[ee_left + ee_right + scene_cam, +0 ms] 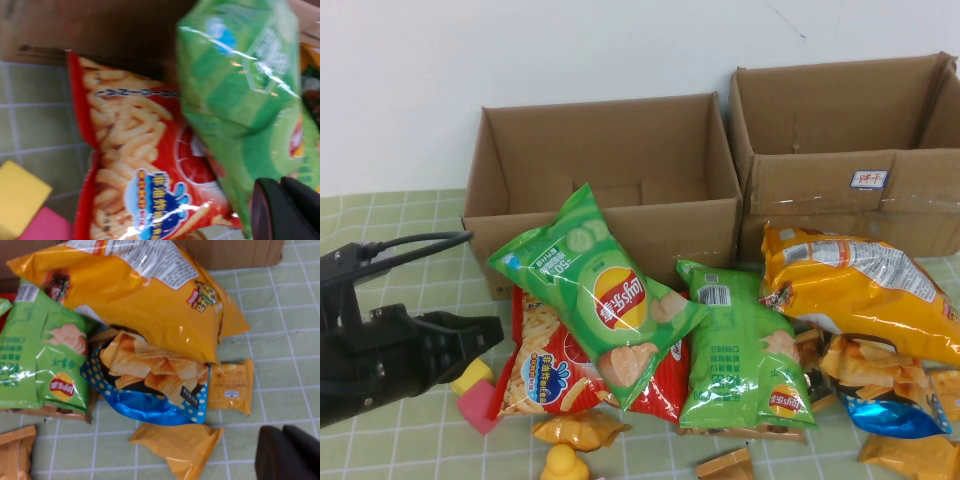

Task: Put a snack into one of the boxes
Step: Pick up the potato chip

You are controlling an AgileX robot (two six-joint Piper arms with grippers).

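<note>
At the far side of the bench, against a plain white wall, stand two open cardboard boxes side by side: the left box, whose visible inside holds nothing, and the right box, which carries a small white label on its near wall and also shows a bare inside. The bench is covered with a pale green checked cloth. Near the boxes lies a heap of snacks. The large yellow chip bag lies on the right, just in front of the right box. A green cucumber chip bag leans tilted against the left box's near wall, resting on a red fries bag. Between these and the yellow bag lies a second green chip bag. Nearer, a blue chip bag sits under the yellow bag's edge, with small orange packets beside it. At the near left, a yellow block touches a pink block. The left end effector hovers high at the near left, its fingers closed and empty, pointing at the red fries bag. The right end effector shows only as a dark shape in its wrist view, above the cloth near the orange packets; it is closed and empty.
</note>
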